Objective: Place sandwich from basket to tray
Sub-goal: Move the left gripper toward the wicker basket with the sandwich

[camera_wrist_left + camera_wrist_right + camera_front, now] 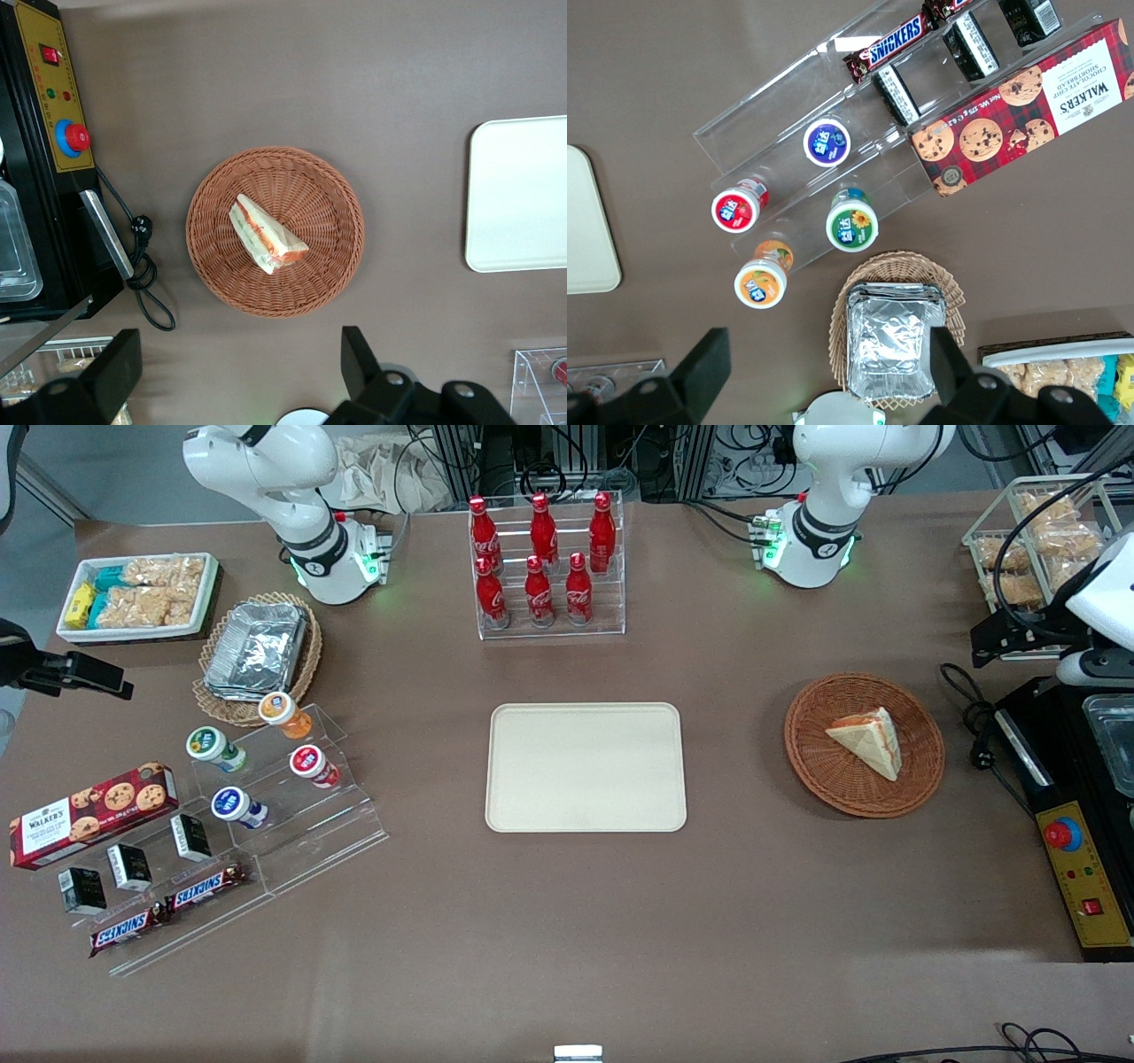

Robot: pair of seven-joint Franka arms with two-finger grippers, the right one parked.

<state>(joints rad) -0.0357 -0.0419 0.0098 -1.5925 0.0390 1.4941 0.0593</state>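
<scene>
The sandwich (266,235), a single wedge, lies near the middle of the one reddish-brown basket (221,283), filling edge showing. The gripper (239,376) hangs high above the basket with its fingers (356,359) spread wide and empty. To grip well, it should probably descend straight over the wedge and close across the two flat bread faces, gently, since the bread looks soft. One bare tray (586,815) waits nearby, toward the parked arm's end; six red bottles (542,562) stand farther from the front camera.
</scene>
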